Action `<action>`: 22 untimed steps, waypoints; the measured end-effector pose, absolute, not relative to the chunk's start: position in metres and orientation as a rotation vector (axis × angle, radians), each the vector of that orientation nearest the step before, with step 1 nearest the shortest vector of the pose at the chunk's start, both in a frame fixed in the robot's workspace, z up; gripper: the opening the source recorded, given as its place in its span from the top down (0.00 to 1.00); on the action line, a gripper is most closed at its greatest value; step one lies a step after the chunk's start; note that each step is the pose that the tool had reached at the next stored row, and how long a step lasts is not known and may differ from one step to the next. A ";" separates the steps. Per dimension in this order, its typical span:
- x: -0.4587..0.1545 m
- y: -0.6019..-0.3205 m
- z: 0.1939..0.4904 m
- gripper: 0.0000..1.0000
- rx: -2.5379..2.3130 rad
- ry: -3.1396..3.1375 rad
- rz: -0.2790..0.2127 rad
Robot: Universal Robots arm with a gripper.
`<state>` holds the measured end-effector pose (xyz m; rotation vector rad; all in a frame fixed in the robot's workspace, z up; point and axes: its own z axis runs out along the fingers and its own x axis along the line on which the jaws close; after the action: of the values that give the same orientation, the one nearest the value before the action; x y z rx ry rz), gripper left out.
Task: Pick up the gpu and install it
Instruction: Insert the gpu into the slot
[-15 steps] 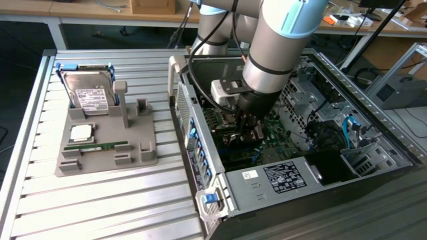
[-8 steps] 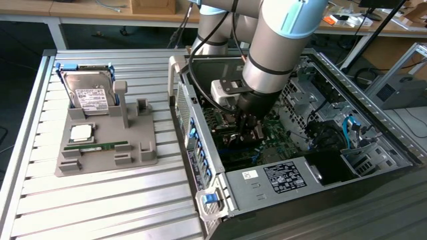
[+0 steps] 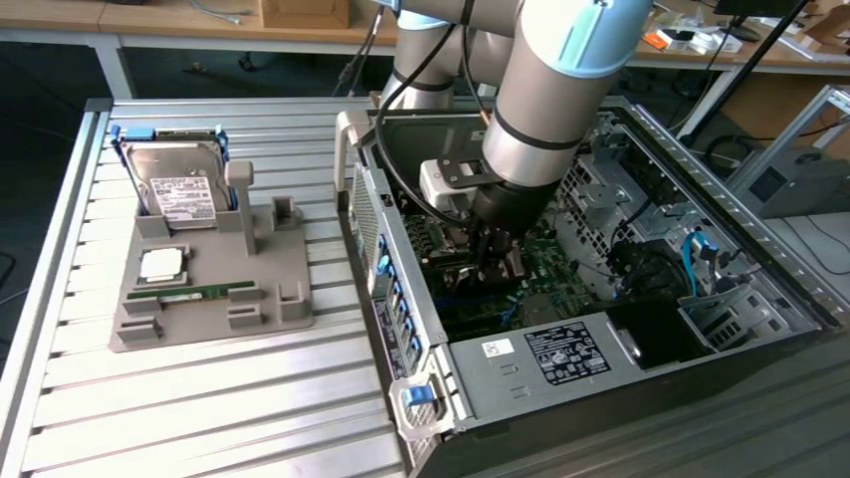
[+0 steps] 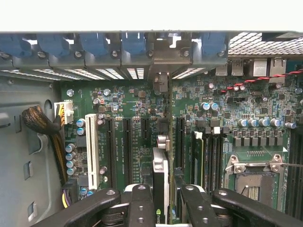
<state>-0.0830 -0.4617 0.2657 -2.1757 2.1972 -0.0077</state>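
The gpu (image 4: 161, 176) shows edge-on as a thin dark card with a silver end, standing upright over the green motherboard (image 4: 130, 101) and in line with the long black expansion slots (image 4: 127, 151). My gripper (image 4: 163, 210) is shut on it, one black finger (image 4: 141, 204) on each side. Whether its edge sits in a slot or just above one I cannot tell. In the exterior view my gripper (image 3: 487, 261) reaches down into the open computer case (image 3: 777, 269), above the motherboard (image 3: 564, 274).
A white slot (image 4: 92, 151) and a cable bundle (image 4: 42, 125) lie beside the black slots; blue bracket clips (image 4: 94, 45) line the case's rear wall. Outside the case, a grey fixture (image 3: 286, 304) holds a hard drive (image 3: 183, 187), a processor (image 3: 162, 264) and a memory stick (image 3: 199, 295).
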 end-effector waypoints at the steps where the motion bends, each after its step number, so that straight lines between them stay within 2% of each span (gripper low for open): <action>1: -0.083 -0.462 0.266 0.73 -2.176 2.197 -0.008; 22: -0.083 -0.462 0.262 0.73 -2.182 2.199 -0.016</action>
<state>-0.0830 -0.4615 0.2621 -2.1818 2.1989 -0.0162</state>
